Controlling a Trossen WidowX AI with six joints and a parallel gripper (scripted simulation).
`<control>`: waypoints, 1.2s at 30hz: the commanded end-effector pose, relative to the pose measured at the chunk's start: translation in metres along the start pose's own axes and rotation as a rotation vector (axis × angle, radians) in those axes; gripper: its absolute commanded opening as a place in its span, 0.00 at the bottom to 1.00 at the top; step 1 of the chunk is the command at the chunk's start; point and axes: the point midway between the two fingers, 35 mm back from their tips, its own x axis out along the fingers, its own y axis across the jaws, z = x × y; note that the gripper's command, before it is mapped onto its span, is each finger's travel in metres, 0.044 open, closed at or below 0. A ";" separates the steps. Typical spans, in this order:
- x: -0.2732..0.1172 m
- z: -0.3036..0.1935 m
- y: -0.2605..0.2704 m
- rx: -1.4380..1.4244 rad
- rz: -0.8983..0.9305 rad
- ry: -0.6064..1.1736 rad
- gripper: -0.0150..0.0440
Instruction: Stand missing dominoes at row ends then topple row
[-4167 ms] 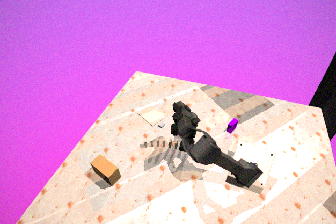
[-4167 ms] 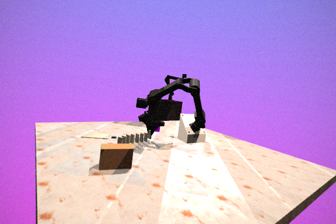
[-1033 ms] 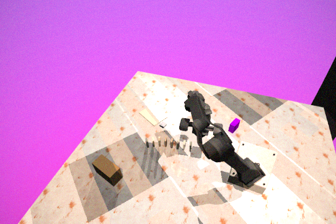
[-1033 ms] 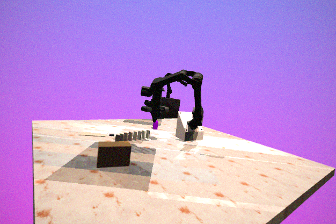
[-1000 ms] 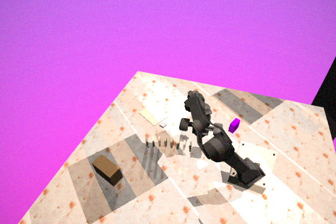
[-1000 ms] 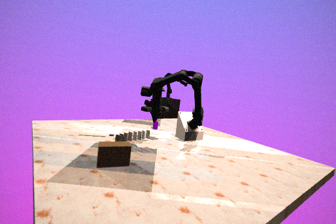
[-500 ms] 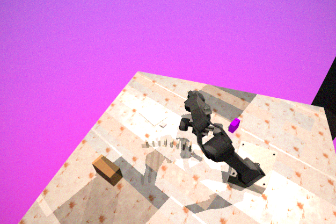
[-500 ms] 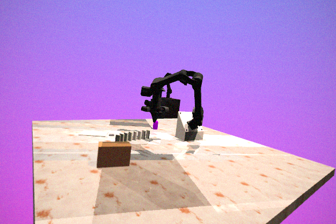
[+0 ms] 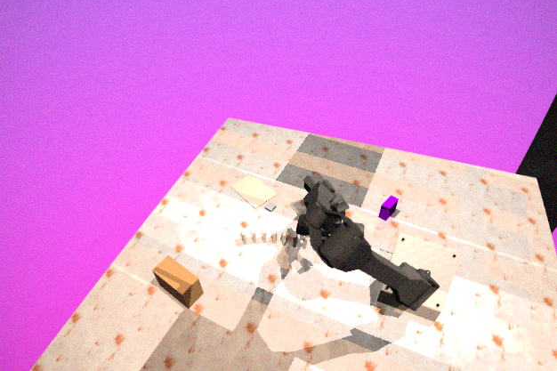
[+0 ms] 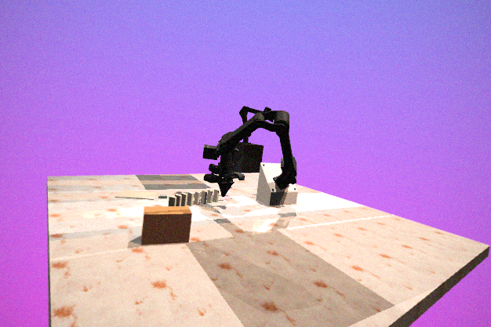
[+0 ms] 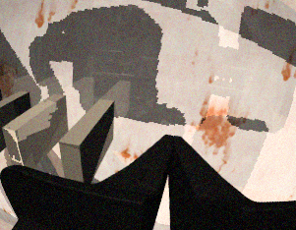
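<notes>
A row of several thin pale dominoes (image 9: 263,236) (image 10: 190,198) stands upright, with even-looking gaps. The end domino nearest the arm (image 10: 216,195) (image 11: 98,143) stands upright in the wrist view, left of the fingertips. The domino beside it (image 11: 40,130) also stands. My gripper (image 10: 224,195) (image 11: 171,143) is shut and empty, pointing down just beyond that end of the row, on the robot base's side. A gap shows between the fingertips and the end domino. In the top view the arm hides the fingertips.
An orange-brown block (image 9: 177,278) (image 10: 166,226) stands in front of the row. A cream flat sheet (image 9: 253,190) (image 10: 134,195) and a small grey piece (image 9: 270,207) (image 10: 162,197) lie behind it. A purple block (image 9: 388,207) stands near the pale robot base (image 9: 427,259) (image 10: 263,184).
</notes>
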 end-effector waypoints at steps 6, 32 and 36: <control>0.000 0.001 0.015 0.001 0.013 -0.002 0.25; -0.061 -0.001 0.058 -0.001 0.014 -0.003 0.25; -0.061 -0.001 0.058 -0.001 0.014 -0.003 0.25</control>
